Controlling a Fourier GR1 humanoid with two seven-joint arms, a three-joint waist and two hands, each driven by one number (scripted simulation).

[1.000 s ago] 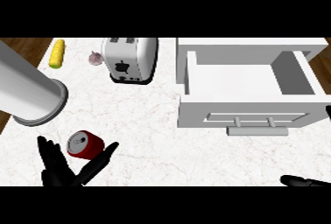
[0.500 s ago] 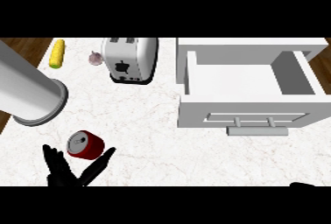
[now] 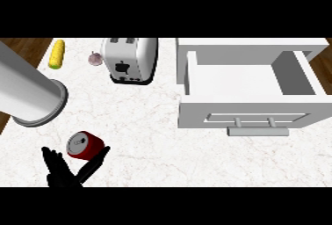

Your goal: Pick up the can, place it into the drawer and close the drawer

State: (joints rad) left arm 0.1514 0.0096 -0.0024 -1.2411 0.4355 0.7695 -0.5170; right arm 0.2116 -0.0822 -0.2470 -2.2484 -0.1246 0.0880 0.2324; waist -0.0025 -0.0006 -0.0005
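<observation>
A red can [image 3: 84, 145] with a silver top stands upright on the white marble counter at the lower left. My left hand [image 3: 63, 172] comes up from the lower edge just below it. Its straight fingers [image 3: 53, 157] are at the can's left and its thumb [image 3: 97, 158] at the can's right, so the hand is open. The white drawer [image 3: 194, 74] stands pulled open at the upper right with nothing inside, and its front panel and grey handle [image 3: 258, 131] face me. My right hand does not show.
A large grey cylinder [image 3: 29, 90] lies at the left edge, just above the can. A silver toaster [image 3: 133, 59], a small purplish bulb [image 3: 96, 58] and a yellow corn cob [image 3: 57, 53] sit at the back left.
My right hand, seen at the lower right edge before, has dropped out of view. The left hand has drawn in slightly around the can, which has barely moved.
</observation>
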